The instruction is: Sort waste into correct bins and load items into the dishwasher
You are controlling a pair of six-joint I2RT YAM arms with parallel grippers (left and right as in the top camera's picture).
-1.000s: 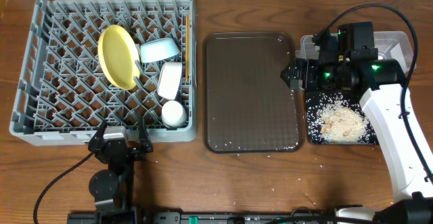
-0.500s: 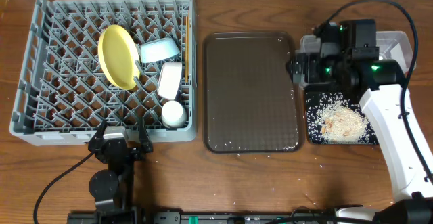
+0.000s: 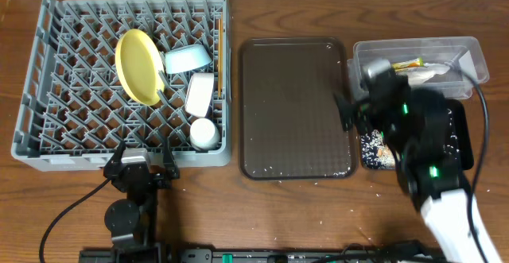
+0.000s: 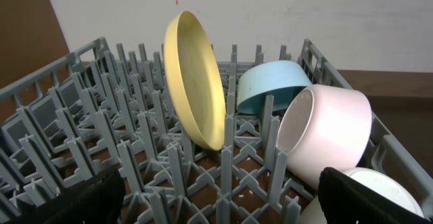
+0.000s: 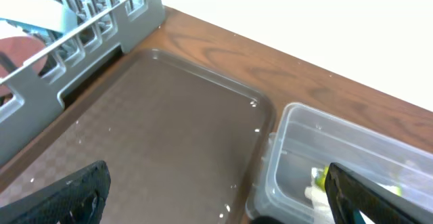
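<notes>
Jaws gape empty: left gripper (image 4: 223, 200) at 6 o'clock of dish rack (image 3: 48, 148), right gripper (image 5: 216, 197) at 3 o'clock of brown tray (image 3: 294, 104).

The right arm (image 3: 417, 140) is black with green lights just behind its tool (image 3: 347, 114), then white; a black cable (image 3: 479, 108) trails.

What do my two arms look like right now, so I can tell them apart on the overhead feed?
The right arm is bulky and black near the wrist with small green lights, then a white link toward its base; a thin black cable loops beside it. The left arm is all black, with a black lead trailing left. Both wrist views show black jaws.
</notes>
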